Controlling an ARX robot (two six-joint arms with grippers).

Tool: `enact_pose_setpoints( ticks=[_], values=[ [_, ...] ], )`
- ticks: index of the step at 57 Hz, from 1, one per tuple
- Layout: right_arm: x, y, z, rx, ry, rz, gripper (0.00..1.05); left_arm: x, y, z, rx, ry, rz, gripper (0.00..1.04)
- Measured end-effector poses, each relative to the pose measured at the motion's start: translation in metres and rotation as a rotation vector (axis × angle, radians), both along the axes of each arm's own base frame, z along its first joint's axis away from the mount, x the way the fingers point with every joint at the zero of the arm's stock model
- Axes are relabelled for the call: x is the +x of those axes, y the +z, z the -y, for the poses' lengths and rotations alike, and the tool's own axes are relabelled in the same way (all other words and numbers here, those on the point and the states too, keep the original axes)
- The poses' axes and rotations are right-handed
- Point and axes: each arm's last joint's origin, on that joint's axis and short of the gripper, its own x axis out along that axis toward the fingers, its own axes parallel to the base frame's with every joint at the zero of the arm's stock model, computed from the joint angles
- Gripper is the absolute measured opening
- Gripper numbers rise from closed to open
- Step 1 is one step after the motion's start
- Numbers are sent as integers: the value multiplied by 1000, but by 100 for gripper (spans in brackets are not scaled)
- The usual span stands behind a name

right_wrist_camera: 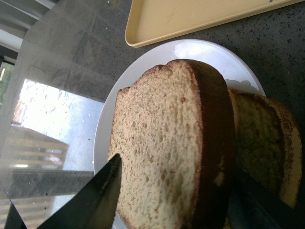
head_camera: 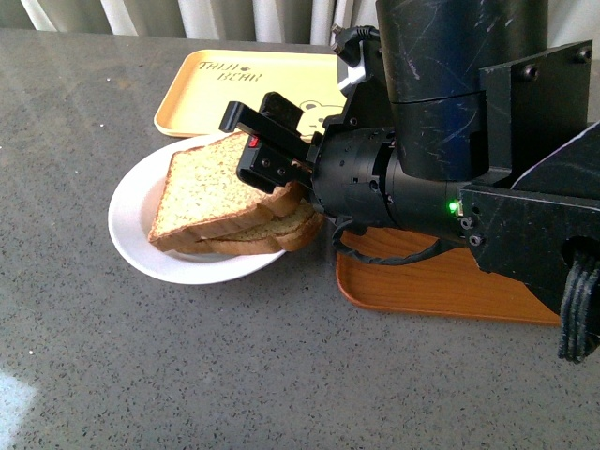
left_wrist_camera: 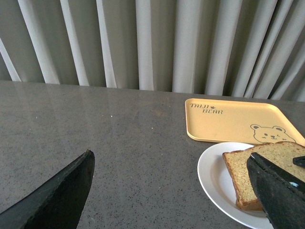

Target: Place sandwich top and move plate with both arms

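The sandwich top [head_camera: 211, 183], a brown speckled slice with a dark crust, lies tilted on a stack of lower slices [head_camera: 272, 230] on the white plate [head_camera: 131, 220]. My right gripper [head_camera: 258, 131] is open, with its jaws either side of the top slice's far end. In the right wrist view the slice [right_wrist_camera: 162, 143] fills the gap between the fingers of the right gripper [right_wrist_camera: 176, 205]. My left gripper [left_wrist_camera: 171, 191] is open and empty over the grey table, with the plate [left_wrist_camera: 214, 176] and the bread [left_wrist_camera: 248, 171] next to one finger. No egg shows.
A yellow bear-print tray [head_camera: 234, 84] lies behind the plate. A brown wooden tray [head_camera: 441, 281] lies to the right, partly under my right arm. Grey curtains [left_wrist_camera: 152, 43] hang behind the table's far edge. The left arm is out of the front view.
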Motion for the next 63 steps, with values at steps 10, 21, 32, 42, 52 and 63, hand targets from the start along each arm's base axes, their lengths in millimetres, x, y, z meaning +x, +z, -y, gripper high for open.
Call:
enact_pose_setpoints(
  ticks=[10, 21, 32, 42, 52, 63],
  values=[
    [-4, 6, 6, 2, -12, 6, 92, 0, 0, 0, 0, 0, 0, 96],
    [-2, 22, 24, 16, -59, 31, 96, 0, 0, 0, 0, 0, 0, 96],
    [-2, 34, 53, 4, -125, 41, 96, 0, 0, 0, 0, 0, 0, 96],
    [-2, 55, 83, -52, -172, 121, 96, 0, 0, 0, 0, 0, 0, 96],
    [-18, 80, 121, -293, -437, 480, 80, 0, 0, 0, 0, -1, 0, 96],
    [-69, 99, 169, -532, -520, 649, 48, 0, 0, 0, 0, 0, 0, 96]
  ],
)
